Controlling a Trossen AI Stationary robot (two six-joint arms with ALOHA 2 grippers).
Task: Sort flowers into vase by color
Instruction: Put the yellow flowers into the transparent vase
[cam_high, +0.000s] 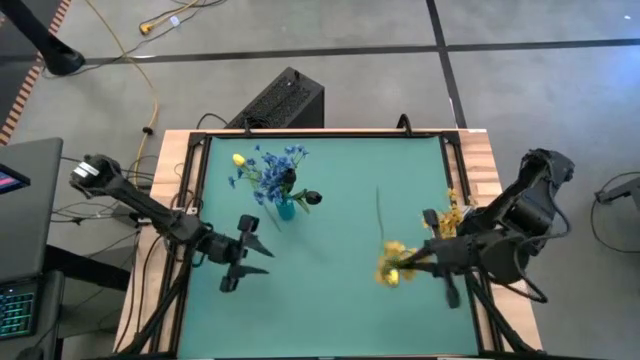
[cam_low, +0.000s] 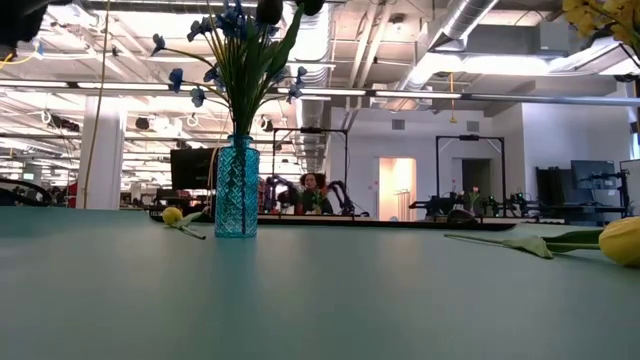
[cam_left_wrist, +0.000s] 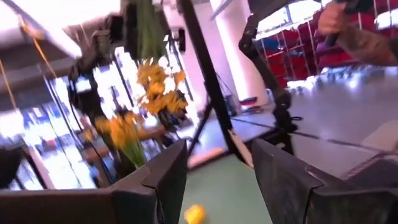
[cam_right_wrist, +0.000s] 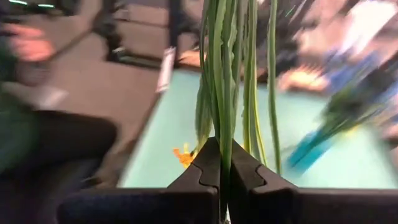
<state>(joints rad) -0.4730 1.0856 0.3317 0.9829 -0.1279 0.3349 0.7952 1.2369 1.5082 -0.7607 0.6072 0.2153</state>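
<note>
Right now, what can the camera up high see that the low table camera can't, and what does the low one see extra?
Only the high view shows both arms: the left tool open and empty, the right tool shut on the yellow-orange flowers.

Only the low view shows the room behind, with a person seated far off.

Both show the blue vase holding blue flowers, and the yellow bud lying near it.

No text, label, brand, number or sign can be read in any of the four views; whatever markings the room beyond the table may carry are too small or too blurred to make out.
</note>
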